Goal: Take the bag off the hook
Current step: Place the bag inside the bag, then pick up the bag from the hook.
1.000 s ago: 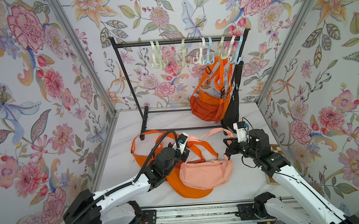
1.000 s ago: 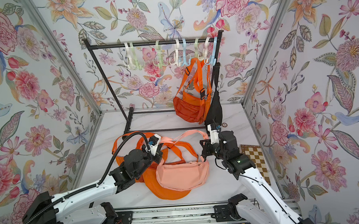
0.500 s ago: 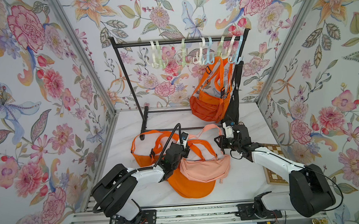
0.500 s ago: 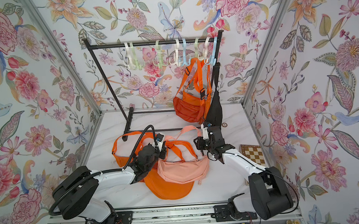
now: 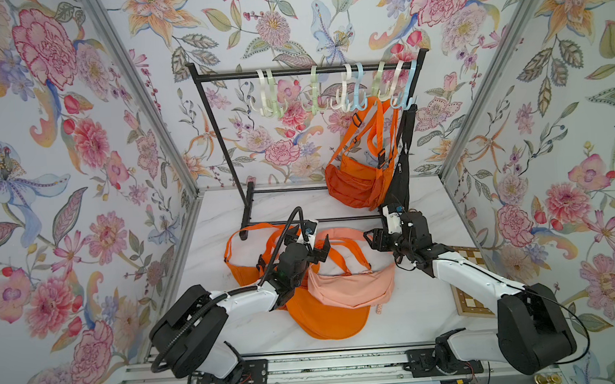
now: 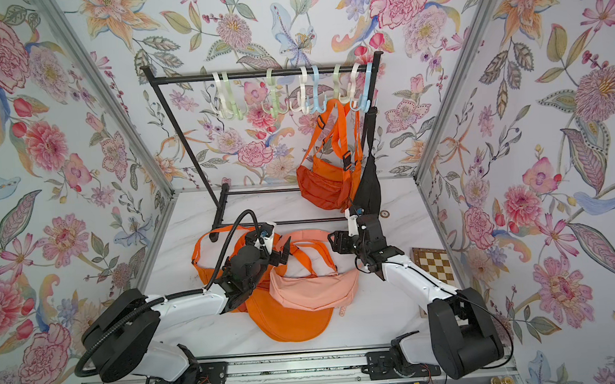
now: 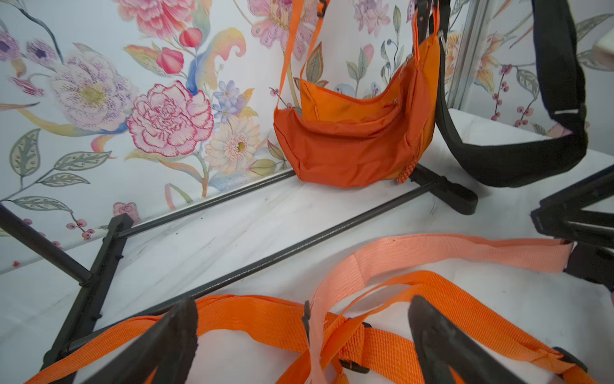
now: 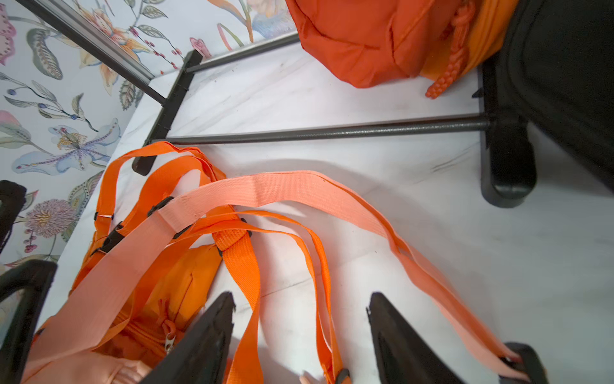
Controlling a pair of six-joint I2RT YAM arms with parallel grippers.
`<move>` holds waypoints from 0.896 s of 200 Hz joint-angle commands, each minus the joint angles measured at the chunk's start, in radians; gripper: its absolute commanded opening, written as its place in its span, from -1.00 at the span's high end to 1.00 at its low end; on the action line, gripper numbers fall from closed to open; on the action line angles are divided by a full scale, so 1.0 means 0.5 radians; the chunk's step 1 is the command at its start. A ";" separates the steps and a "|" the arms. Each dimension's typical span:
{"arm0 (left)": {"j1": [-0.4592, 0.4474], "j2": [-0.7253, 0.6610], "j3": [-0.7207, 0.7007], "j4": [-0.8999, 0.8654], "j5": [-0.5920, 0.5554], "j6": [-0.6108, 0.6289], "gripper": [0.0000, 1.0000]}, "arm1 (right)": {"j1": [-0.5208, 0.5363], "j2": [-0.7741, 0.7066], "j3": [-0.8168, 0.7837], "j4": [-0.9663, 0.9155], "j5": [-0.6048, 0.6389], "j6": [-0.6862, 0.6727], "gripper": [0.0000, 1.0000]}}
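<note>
1. A black rack (image 5: pixel 218 132) of thin round metal tubes stands at the back of the white, marble-patterned desk (image 5: pixel 423 314). Pastel plastic hooks (image 5: pixel 333 96) with curled ends hang along its top bar.
2. Leftmost on the desk, a bright orange fabric bag (image 5: pixel 243 273) lies crumpled by the rack's foot, its woven strap looped flat.
3. The left tool (image 7: pixel 302 307) sits over crossing straps, its 2 black wedge-shaped fingers spread wide and pinching nothing.
4. The peach bag (image 5: pixel 352 285), soft and crescent-shaped, lies on the desk, off the hooks and partly on a flat orange bag (image 5: pixel 328 319). Its ribbed peach strap (image 7: pixel 432 249) arcs toward the rack.
5. The right tool (image 8: pixel 300 296) has its jaws parted and empty. An orange strap runs beneath the gap.
6. A darker, crinkled orange hanging bag (image 5: pixel 353 186) dangles by its straps from the hooks at the rack's right end, with a slim black bag (image 5: pixel 398 180) just beside it.
7. A square checkerboard (image 5: pixel 470 301) lies flat at the desk's right edge, partly under the right arm.
</note>
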 commanded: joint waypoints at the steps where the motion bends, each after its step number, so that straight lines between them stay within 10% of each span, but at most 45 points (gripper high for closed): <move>1: 0.013 -0.196 0.019 -0.059 -0.018 0.008 -0.99 | -0.013 -0.174 0.057 -0.089 0.038 -0.047 -0.34; 82: 0.016 -0.922 -0.105 -0.391 0.016 0.137 -0.99 | -0.008 -0.611 0.271 -0.534 0.083 -0.143 0.06; 179: 0.016 -0.753 -0.179 -0.039 0.003 0.096 -0.99 | -0.215 0.158 1.321 -0.707 0.005 -0.192 0.68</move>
